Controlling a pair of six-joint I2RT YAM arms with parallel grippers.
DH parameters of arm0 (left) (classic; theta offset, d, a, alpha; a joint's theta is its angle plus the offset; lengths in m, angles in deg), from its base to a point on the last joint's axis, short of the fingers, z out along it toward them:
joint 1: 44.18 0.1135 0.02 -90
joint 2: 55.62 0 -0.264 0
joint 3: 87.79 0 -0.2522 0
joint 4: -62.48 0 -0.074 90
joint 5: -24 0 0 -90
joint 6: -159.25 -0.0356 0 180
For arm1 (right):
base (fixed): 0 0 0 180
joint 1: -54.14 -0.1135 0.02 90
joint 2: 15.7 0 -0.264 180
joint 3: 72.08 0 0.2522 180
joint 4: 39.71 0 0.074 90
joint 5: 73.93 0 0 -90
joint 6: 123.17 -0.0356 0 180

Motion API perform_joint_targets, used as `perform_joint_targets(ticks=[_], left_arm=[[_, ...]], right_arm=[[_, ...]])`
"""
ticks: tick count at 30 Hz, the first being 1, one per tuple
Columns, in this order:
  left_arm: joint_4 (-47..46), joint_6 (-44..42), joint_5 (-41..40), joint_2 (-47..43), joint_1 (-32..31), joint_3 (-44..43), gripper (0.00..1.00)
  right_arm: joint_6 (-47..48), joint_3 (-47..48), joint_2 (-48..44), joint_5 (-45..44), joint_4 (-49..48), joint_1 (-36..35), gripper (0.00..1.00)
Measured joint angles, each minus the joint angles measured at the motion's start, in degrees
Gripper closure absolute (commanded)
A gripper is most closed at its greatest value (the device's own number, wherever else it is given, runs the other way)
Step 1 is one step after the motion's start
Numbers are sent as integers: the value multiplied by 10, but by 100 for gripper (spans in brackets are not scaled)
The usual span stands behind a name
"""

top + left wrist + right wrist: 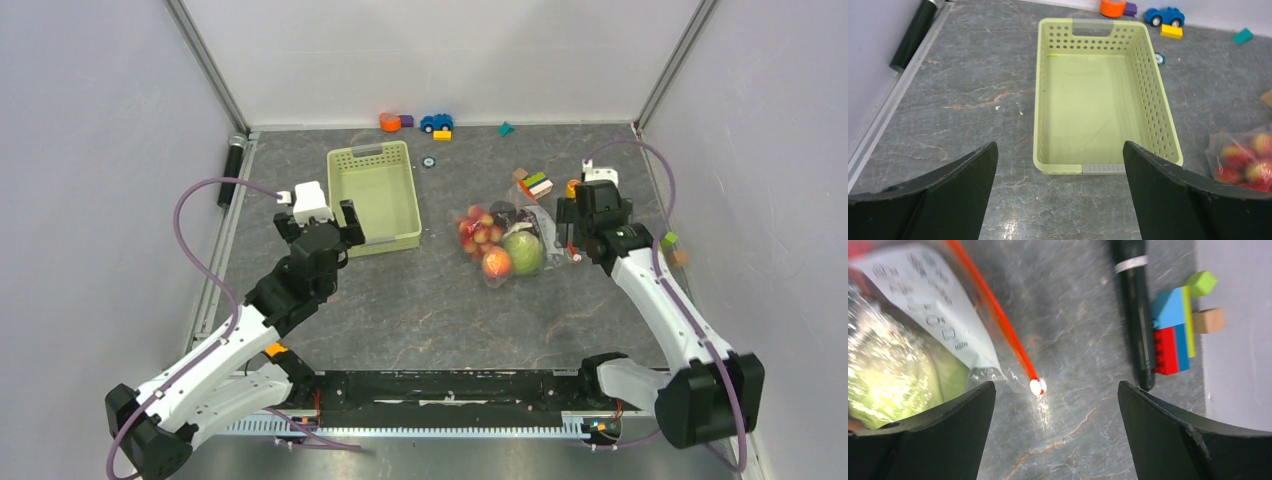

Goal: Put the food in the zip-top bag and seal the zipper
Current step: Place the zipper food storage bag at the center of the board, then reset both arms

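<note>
Jaws on both arms are spread wide, nothing between them. On the left wrist view the left gripper (1059,146) shows two dark curved matte fingers (963,175) over the near end of the pale green basket (1153,100). That basket is a rectangular plastic tub with rounded corners, walls punched with rows of round holes, a grey handle slot at each short end, and a smooth, glossy floor.

The right gripper (1057,386) hangs just above the corner of the zip-top bag (923,300), apart from it. The bag is clear, crinkly film that catches glare, with a white printed label patch. The zipper (993,305) is a thin, straight orange-red strip running to a small round white slider (1037,386) at its end. I cannot tell if it is sealed along its whole length.

The bag lies on the grey, marbled stone-look table (948,100), right of centre and well apart from the basket. Seen through the film are a round green cabbage (523,252), smooth, round red-and-yellow fruits (478,232), an orange-red peach (497,264) and a dark purple piece (503,212).

Just beside the bag's corner are a thick black handle (1138,315) with a silver band and studded stacked blocks (1173,335) in red, blue and yellow. A blue toy car (1164,16) sits by the back wall.
</note>
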Motion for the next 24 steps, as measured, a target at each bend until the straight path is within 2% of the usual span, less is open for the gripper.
perform_joint_targets(ticks=[4,8,14,17,24], left_arm=[[34,24,-30,1,0,-39,0],[78,53,-44,-11,0,-75,0],[138,91,-54,-39,0,-101,0],[167,106,-55,-45,0,-108,0],[208,124,-55,-43,0,-122,0]], right_arm=[[-17,21,-71,-54,-14,1,2],[-33,16,-175,-125,-70,1,2],[-40,-91,-329,-188,-176,2,2],[-38,-128,-353,-198,-194,3,2],[-25,-144,-353,-204,-195,3,2]])
